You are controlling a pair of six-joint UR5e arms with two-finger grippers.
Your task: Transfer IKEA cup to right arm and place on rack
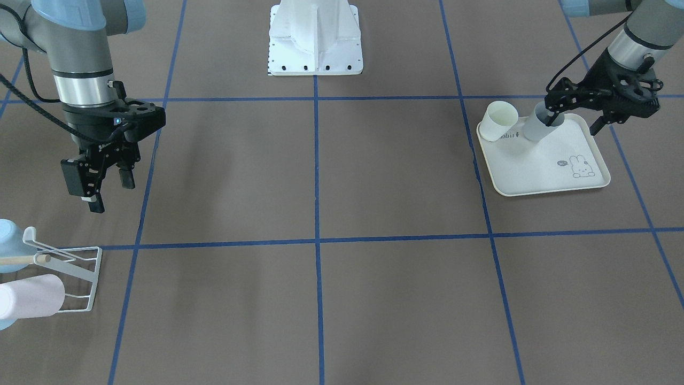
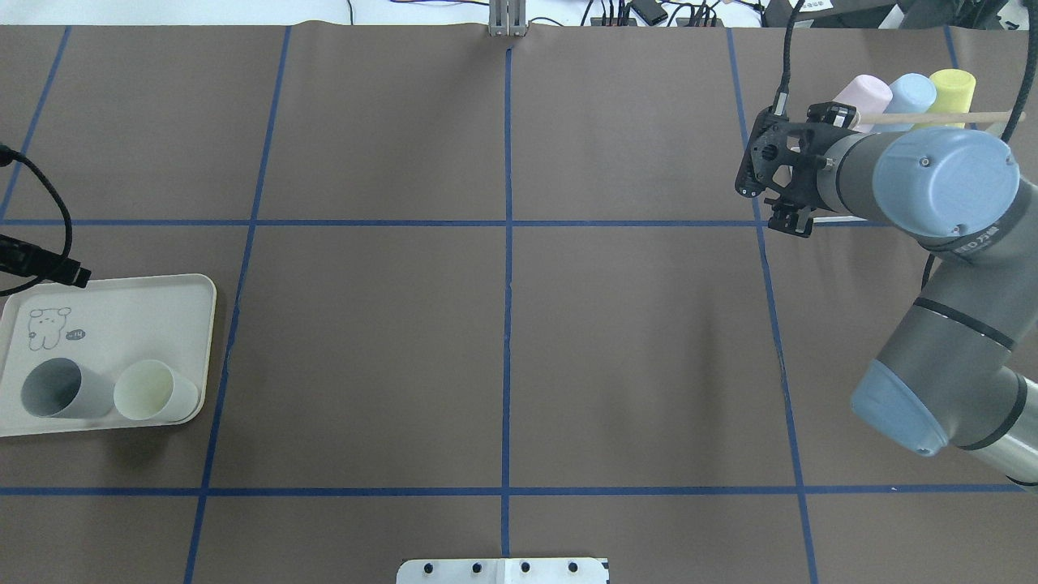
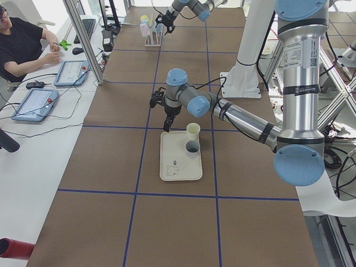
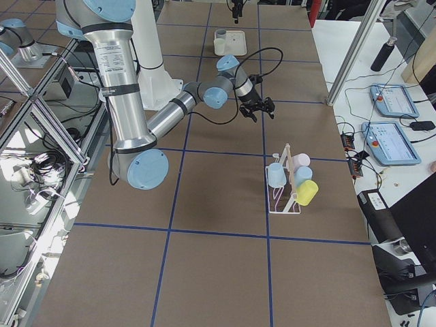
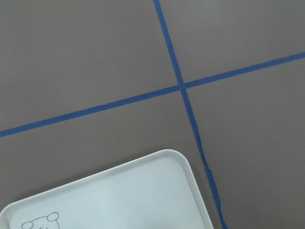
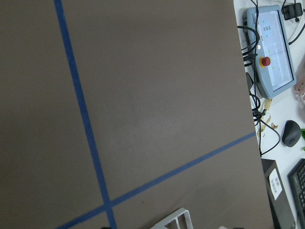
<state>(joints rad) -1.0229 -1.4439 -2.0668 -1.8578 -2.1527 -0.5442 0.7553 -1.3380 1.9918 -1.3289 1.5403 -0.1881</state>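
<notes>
Grey cup [image 1: 534, 131], cream cup [image 1: 499, 120] sit on rabbit tray [image 1: 534, 171], neither lifted. We see left gripper [image 1: 574, 120] hovering at tray, fingers spread, empty (probably lining up a grasp). Right gripper [image 1: 111, 191], likewise spread, hangs near rack [image 1: 94, 278], placed for handover.

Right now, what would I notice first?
Four pastel cups hang on the white rack at the table's right end, near the open, empty right pincer. At the other end, the left pincer hovers open above a rabbit tray holding a grey cup and a cream cup.
</notes>
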